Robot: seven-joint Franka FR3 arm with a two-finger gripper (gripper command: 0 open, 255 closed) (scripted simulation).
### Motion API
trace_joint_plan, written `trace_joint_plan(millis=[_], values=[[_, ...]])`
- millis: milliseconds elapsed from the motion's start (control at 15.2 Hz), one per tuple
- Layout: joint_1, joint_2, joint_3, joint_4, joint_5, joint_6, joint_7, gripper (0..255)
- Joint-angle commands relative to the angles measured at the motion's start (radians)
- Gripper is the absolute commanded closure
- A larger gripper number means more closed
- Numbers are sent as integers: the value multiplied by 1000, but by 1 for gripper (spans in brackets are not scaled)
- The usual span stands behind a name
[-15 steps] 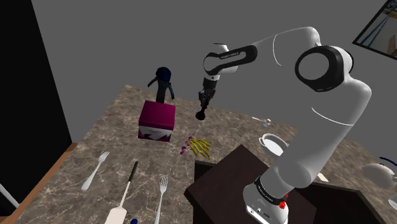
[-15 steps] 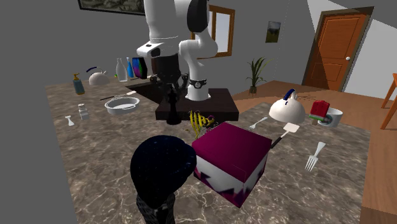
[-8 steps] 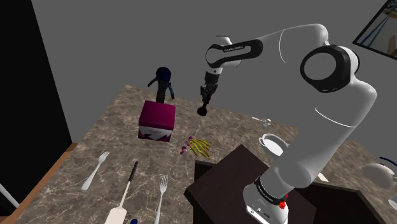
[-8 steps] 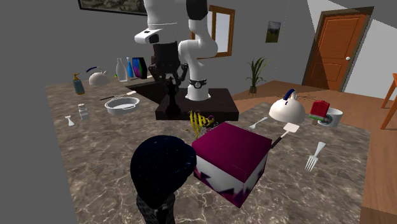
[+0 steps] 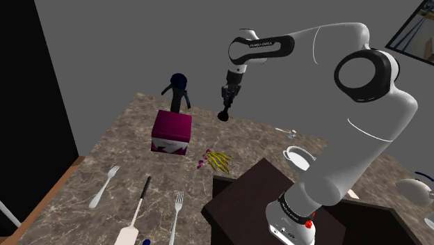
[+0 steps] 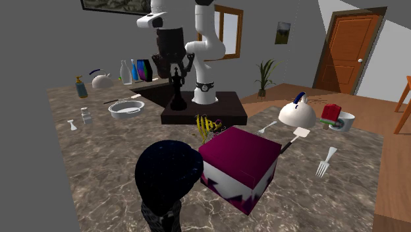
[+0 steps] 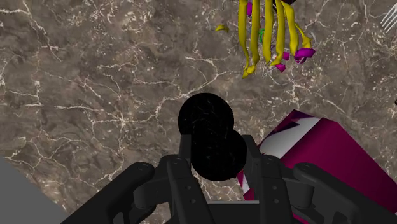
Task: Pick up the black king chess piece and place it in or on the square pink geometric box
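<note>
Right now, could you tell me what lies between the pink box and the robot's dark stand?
A bunch of yellow strands with purple tips lies on the counter between the box and the stand, plain in the shoulder view.

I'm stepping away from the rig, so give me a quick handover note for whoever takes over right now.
The gripper has its jaws shut on the black king, held base-down above the marble counter.
The pink box sits on the counter, to the shoulder view's left of the king, top bare.
Done: pickup.
Left: carry the king over the box, lower it onto the top, open the jaws.
</note>
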Motion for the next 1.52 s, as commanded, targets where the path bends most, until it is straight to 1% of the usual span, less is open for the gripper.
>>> trace_joint_plan(millis=[0,396,726,990,1254,1452], values=[[11,12,10,30,4,-19,19,255],[71,122,61,204,28,-81,125,255],[118,240,96,393,41,-149,209,255],[155,358,118,588,47,-223,274,255],[191,512,137,848,51,-326,335,255],[192,507,136,799,51,-283,333,255]])
